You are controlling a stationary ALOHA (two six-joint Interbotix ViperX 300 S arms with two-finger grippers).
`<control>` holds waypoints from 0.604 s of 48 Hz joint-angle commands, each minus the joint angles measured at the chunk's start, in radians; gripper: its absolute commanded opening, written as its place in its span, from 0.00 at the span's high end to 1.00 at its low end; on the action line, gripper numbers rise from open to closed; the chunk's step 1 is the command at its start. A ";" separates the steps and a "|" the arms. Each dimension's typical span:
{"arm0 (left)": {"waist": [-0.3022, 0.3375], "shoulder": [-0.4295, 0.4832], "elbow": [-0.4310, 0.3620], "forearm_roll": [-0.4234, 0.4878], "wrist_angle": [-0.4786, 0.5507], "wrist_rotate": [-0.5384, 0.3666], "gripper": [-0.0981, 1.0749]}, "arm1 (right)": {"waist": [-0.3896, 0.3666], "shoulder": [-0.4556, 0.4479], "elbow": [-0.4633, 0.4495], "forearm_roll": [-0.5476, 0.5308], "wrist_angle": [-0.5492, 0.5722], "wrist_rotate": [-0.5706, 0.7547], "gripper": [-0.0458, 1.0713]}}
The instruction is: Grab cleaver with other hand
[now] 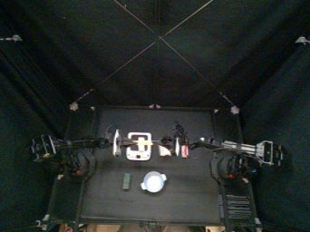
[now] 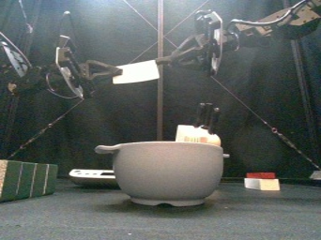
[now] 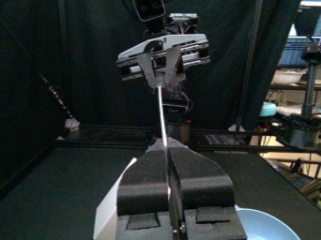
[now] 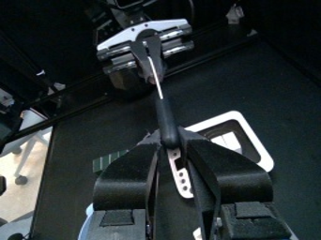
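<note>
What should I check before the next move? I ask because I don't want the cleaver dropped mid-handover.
1. Left gripper shut on the cleaver: ok, it is closed on the cleaver's thin edge.
2. Right gripper clear of the cleaver: not ok, it is at the cleaver's opposite end.
3. Cleaver off the table: ok, it hangs in the air between the two arms.
4. Bowl out of the way: ok, it stands on the table, nearer the front edge, well below the cleaver.
5. Whether the left grip will hold alone: cannot tell.
</note>
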 commanded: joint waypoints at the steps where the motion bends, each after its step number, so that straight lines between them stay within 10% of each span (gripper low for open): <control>1: 0.011 -0.015 -0.006 -0.005 -0.003 0.003 0.78 | -0.003 -0.009 -0.005 0.054 -0.006 -0.011 0.36; 14: 0.014 -0.015 -0.002 -0.003 0.011 0.003 0.78 | -0.006 -0.017 -0.005 0.083 -0.011 -0.011 0.15; 29: 0.023 -0.015 0.002 -0.002 0.101 0.017 0.78 | -0.006 -0.017 -0.008 0.163 -0.002 -0.002 0.14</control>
